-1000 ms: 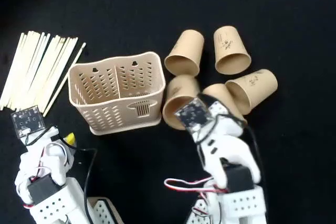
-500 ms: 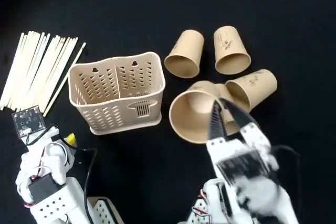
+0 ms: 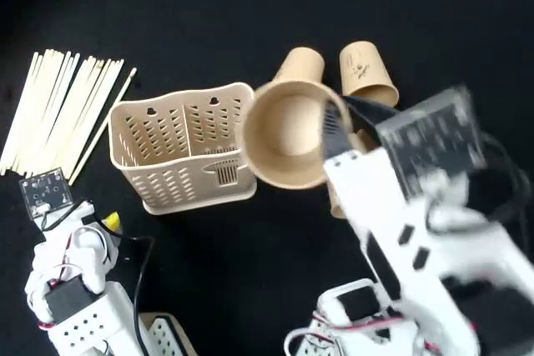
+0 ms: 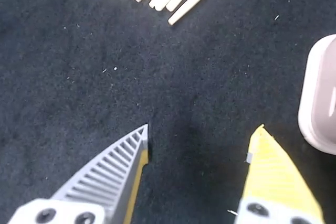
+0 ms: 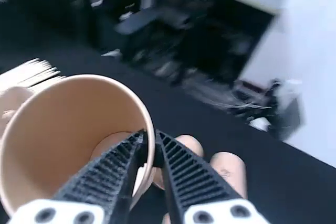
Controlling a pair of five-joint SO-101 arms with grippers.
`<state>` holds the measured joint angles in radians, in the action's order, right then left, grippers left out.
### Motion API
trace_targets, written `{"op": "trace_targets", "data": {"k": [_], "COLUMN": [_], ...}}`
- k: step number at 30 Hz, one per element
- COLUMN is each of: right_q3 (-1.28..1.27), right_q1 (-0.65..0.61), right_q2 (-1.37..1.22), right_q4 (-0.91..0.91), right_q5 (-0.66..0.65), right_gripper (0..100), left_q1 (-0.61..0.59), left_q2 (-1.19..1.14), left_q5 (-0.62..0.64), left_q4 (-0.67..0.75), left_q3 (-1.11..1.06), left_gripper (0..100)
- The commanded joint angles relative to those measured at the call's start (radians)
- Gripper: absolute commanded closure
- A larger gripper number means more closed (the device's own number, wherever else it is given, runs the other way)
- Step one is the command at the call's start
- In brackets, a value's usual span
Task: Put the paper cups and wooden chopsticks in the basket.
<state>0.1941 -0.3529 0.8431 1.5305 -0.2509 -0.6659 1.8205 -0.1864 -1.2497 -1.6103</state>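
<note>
— Chopsticks [image 3: 62, 110] are lying which way from the left claw?

— They are lying fanned out at the far left of the counter [image 3: 209, 22], with their long axes running away from the arms. The left claw [image 4: 199, 145] is hanging over bare counter just short of their nearer ends. Its jaws are standing wide apart with nothing between them.

— And moving rightward?

— The basket [image 3: 179, 99] is standing upright beside the sticks, mouth up, its long side running left to right. One corner is showing just beside the left claw.

— Which cup is in play?

— The right claw [image 5: 149, 137] is clamping the rim of one paper cup [image 3: 288, 135], one finger inside the wall and one outside. The cup is being held off the counter, with its mouth tipping up toward the overhead camera and its bottom pointing down and away. Seen from above, it is overlapping the basket's right end.

— So what is the coming move turning on?

— I am judging that the basket's opening is lying just to the left of the held cup. A short carry that way should be putting the cup over the opening. The right arm is plainly the nearer one. The remaining cups [image 3: 367, 72] are lying on their sides farther right, well apart from the left claw.
</note>
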Motion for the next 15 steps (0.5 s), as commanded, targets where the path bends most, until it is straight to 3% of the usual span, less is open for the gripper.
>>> {"op": "trace_targets", "data": {"k": [1, 15], "right_q3": [0.240, 0.346], "right_q1": [-0.098, -0.147], "right_q2": [-0.188, -0.618], "right_q4": [0.043, 0.028], "right_q5": [0.037, 0.064], "right_gripper": [98.8, 98.8], "left_q1": [0.031, 0.077], "left_q2": [0.005, 0.003], "left_q5": [-0.012, -0.014], "left_q4": [0.012, 0.012], "left_q3": [0.004, -0.015], "left_gripper": [70, 70]}}
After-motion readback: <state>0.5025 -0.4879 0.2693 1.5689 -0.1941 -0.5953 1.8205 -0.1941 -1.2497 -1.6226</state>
